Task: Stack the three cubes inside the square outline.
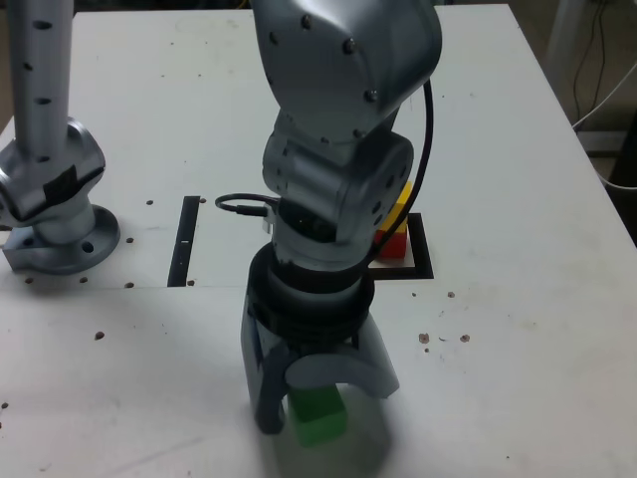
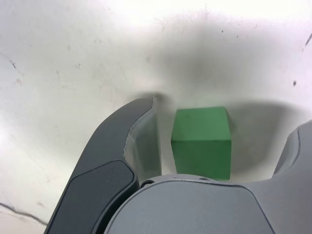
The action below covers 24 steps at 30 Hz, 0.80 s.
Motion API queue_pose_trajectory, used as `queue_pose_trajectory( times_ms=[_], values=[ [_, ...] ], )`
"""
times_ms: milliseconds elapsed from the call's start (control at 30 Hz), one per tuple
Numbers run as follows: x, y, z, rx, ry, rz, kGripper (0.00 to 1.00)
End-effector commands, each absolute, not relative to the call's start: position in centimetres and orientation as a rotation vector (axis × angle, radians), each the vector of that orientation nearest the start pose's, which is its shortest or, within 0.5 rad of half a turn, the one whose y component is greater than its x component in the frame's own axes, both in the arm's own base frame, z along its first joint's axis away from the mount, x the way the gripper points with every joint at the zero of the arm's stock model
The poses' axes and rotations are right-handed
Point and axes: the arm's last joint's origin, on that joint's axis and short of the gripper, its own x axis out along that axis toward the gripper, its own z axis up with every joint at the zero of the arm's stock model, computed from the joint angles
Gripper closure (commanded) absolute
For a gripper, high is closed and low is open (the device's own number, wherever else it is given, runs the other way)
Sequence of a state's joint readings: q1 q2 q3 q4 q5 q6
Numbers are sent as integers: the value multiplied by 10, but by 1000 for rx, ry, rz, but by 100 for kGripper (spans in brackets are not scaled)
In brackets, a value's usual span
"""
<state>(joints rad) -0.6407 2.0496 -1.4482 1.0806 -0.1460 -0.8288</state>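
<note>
Green cube (image 2: 201, 141) is what I'm after now. It sits on the white table (image 1: 537, 199), well apart from the square outline (image 1: 422, 261), on the near side in the exterior view, where the red cube (image 1: 391, 244) already carries the yellow cube (image 1: 399, 204). My gripper (image 1: 317, 396) straddles the green one, jaws spread wide with gaps both sides, holding nothing. Looks light, rigid, with smooth flat faces, so I'd pinch two opposite sides around mid-height, squarely, or it may twist.
</note>
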Motion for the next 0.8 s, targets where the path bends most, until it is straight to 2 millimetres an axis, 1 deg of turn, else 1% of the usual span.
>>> queue_pose_trajectory(
  times_ms=[0, 267, 333, 433, 633, 767],
  values=[
    [287, -223, 218, -185, 1751, 123, 11],
    [290, -227, 214, -188, 1768, 101, 17],
    [290, -227, 213, -188, 1771, 101, 20],
    [289, -227, 212, -191, 1778, 99, 27],
    [288, -227, 210, -202, 1787, 91, 46],
    [287, -227, 210, -205, 1788, 87, 52]
  ],
)
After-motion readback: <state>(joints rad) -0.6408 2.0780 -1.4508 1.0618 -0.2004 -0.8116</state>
